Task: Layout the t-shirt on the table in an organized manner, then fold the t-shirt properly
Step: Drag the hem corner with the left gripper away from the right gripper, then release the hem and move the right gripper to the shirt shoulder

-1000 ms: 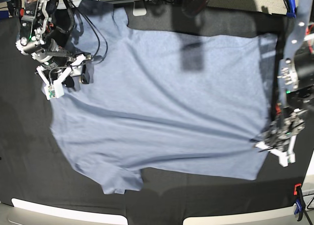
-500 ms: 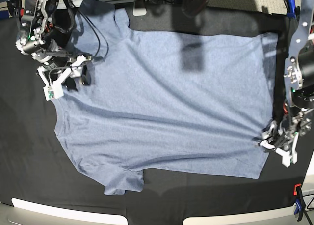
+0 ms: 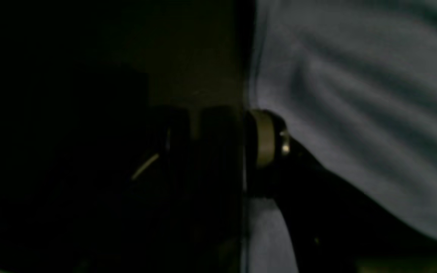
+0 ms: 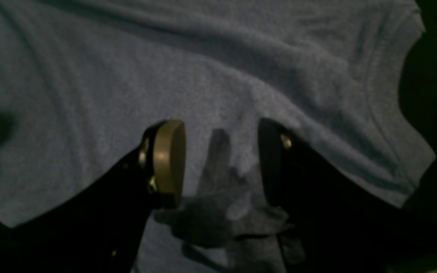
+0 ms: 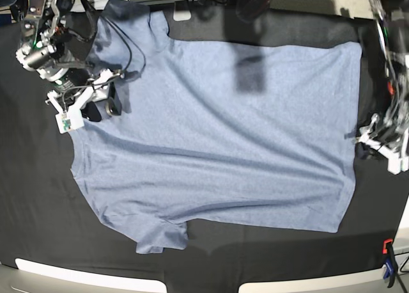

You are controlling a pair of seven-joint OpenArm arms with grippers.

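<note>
t-shirt: the t-shirt (image 5: 217, 139) lies spread on the table (image 5: 38, 197), hem edge toward the base view's right, collar toward its left, one sleeve at the far left corner and the other at the near left. No lettering shows on the upward face.

Just changed: a second ago the left gripper (image 5: 381, 141) was pinched on the near part of the hem, with creases radiating from it. Now it is clear of the shirt, just off the hem edge over bare cloth, and those creases have relaxed; the hem has shifted slightly outward.

left gripper state: jaws parted, holding nothing. Its wrist view is dark; only one pad (image 3: 264, 138) is plain, sitting at the shirt's edge, so contact with the fabric cannot be told for sure.

right gripper: the right gripper (image 5: 91, 104) sits over the shirt's shoulder, beside the collar, jaws apart with shirt fabric visible between the pads (image 4: 169, 163) and nothing pinched. It has drifted only slightly, away from the far sleeve.

Meaning for the task: the hem-side tug looks finished and released. The body reads mostly flat, with shallow ripples running across the middle.

Still untidy: the near sleeve (image 5: 160, 235) looks bunched.

Judgement: layout nearly done; folding not yet begun.
</note>
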